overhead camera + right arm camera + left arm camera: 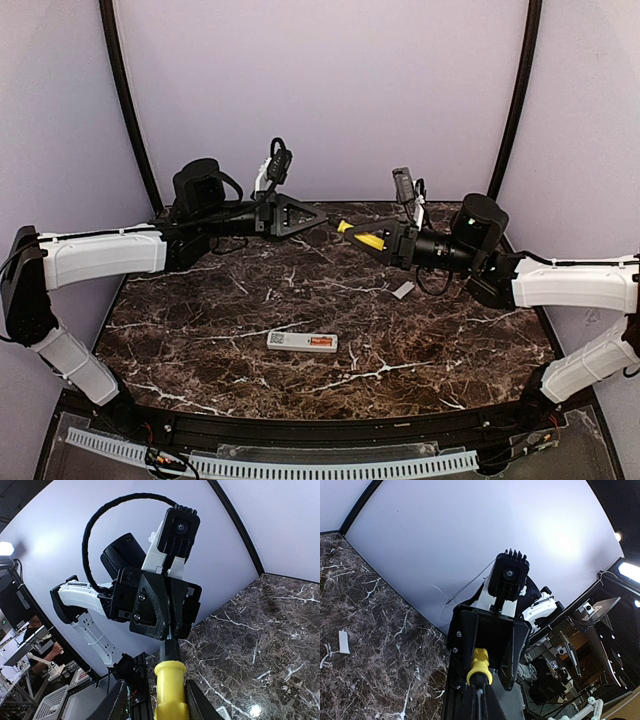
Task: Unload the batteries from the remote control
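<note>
- Both arms were up in the air over the far half of the table [200, 330], tips pointed at each other with a screwdriver [362, 238] bridging them.
- The left gripper [318, 222] was clamped all the way down on the thin dark shaft end. Its wrist view showed the shaft running out from between its fingers to the yellow handle.
- The right gripper [170, 700] had the yellow handle between its jaws. They stood partway apart and there looked to be a gap on one side of the handle, so honestly I couldn't tell if it was gripping or just around it.
- The remote control [302, 341] lay flat on the table near the middle of the near edge, well below both grippers, nothing touching it.
- Its back was up with the bay uncovered, and the batteries [322, 343] showed as an orange patch at its right end, inside the remote.
- A small grey-white cover piece [403, 290] sat by itself toward the right side, well apart from the remote.
</note>
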Robot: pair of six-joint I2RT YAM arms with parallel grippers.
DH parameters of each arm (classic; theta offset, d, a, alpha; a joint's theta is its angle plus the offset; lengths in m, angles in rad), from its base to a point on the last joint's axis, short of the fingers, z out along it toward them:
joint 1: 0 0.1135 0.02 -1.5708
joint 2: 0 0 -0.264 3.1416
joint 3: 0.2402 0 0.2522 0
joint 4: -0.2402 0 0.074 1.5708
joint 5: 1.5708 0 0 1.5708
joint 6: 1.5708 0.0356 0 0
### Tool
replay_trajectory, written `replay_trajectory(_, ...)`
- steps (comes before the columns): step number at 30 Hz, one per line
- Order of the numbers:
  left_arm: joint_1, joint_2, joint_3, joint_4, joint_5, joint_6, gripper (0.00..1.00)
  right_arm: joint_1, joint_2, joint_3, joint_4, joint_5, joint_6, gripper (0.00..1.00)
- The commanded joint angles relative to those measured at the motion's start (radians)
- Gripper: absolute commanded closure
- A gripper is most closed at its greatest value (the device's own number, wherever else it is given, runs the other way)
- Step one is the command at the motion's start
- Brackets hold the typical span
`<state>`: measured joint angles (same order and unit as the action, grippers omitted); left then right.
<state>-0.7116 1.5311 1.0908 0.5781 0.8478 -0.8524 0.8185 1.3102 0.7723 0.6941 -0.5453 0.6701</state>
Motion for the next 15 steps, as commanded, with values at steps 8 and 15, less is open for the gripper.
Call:
replay_trajectory(8,-0.003,-0.026,-0.014,0.008,-0.002,0.014,1.00,0.010,-0.007,0.011,0.025,0.001,-0.002,0.82)
replay_trajectory(15,-0.002,-0.031,-0.020,-0.006,-0.012,0.029,0.99,0.011,-0.010,0.013,0.002,0.011,-0.003,0.99)
